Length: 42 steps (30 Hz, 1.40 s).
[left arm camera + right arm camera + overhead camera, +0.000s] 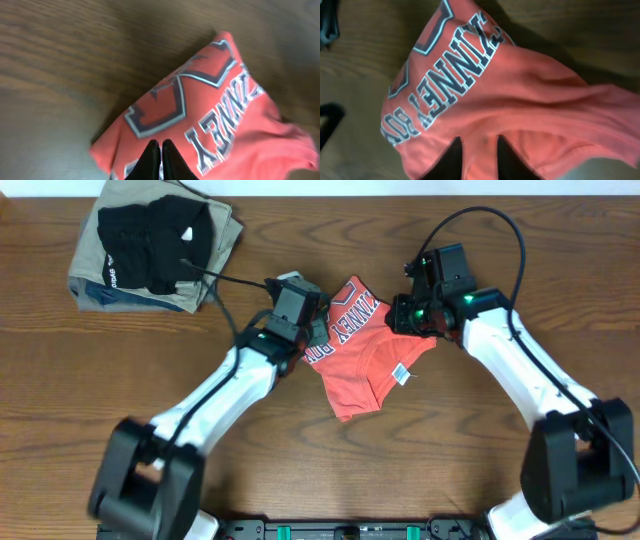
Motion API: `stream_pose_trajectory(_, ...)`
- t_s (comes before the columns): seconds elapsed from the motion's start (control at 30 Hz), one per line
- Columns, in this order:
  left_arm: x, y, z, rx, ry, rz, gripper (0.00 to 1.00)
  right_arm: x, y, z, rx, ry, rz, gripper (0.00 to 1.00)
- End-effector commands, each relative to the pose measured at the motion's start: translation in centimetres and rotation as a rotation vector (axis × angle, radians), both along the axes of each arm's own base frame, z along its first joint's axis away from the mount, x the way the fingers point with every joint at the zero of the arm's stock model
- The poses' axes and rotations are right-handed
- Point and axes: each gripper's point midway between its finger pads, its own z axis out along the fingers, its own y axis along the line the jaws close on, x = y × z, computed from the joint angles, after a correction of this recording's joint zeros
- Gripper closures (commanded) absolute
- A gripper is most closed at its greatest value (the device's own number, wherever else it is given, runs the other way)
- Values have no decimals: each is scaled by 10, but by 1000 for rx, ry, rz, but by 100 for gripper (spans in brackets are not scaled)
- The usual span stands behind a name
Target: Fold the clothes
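The clothes (pixel 362 365) are a red-orange T-shirt with white-edged dark block lettering, lying partly folded and rumpled at the table's middle. My left gripper (pixel 316 330) sits at the shirt's left edge. In the left wrist view its tips (pixel 161 142) are pressed together on the fabric (pixel 215 110), near the folded corner. My right gripper (pixel 415 315) is at the shirt's upper right edge. In the right wrist view its gripper (pixel 479 139) has its fingers apart, with red cloth (pixel 520 100) lying loose in the gap.
A folded black garment (pixel 150 240) lies on a folded khaki one (pixel 228 235) at the back left corner. A black cable runs from there to the left arm. Bare wooden table (pixel 480 440) surrounds the shirt.
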Motion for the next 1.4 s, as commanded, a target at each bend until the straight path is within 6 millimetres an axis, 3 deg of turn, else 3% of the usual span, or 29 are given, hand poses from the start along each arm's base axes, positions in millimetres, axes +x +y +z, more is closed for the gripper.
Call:
stream_pose_trajectory(0.0,2,-2,-38,32,57,-7,94,-1,8,-31,12,78,-5,88)
stream_pose_trajectory(0.2,4,1,-94,73,133,1,92,-2,5,-90,-38,174,-15,99)
stream_pose_trajectory(0.3,-2,15,-113,102,192,24,92,-6,-13,-117,-123,234,-93,99)
stream_pose_trajectory(0.4,-6,41,-118,154,239,79,93,-11,-35,-129,-210,274,-181,99)
stream_pose_trajectory(0.5,-10,71,-114,202,271,145,94,-11,-50,-127,-257,276,-218,99)
stream_pose_trajectory(0.63,-10,102,-91,234,267,219,94,-10,-59,-116,-263,267,-250,99)
stream_pose_trajectory(0.8,-14,113,-43,204,213,246,94,-11,-61,-77,-226,226,-262,99)
stream_pose_trajectory(0.9,-22,92,-13,127,177,171,94,-11,-48,-40,-151,164,-215,99)
stream_pose_trajectory(1.0,-33,45,9,-19,160,3,94,-14,-29,-5,-68,91,-125,93)
stream_pose_trajectory(1.07,-42,15,15,-93,166,-92,94,-17,-20,11,-37,60,-94,84)
stream_pose_trajectory(1.2,-61,-30,10,-126,185,-221,94,-21,-10,15,-32,48,-61,78)
stream_pose_trajectory(1.37,-74,-81,-5,-128,163,-346,94,-22,-5,2,-42,74,-49,84)
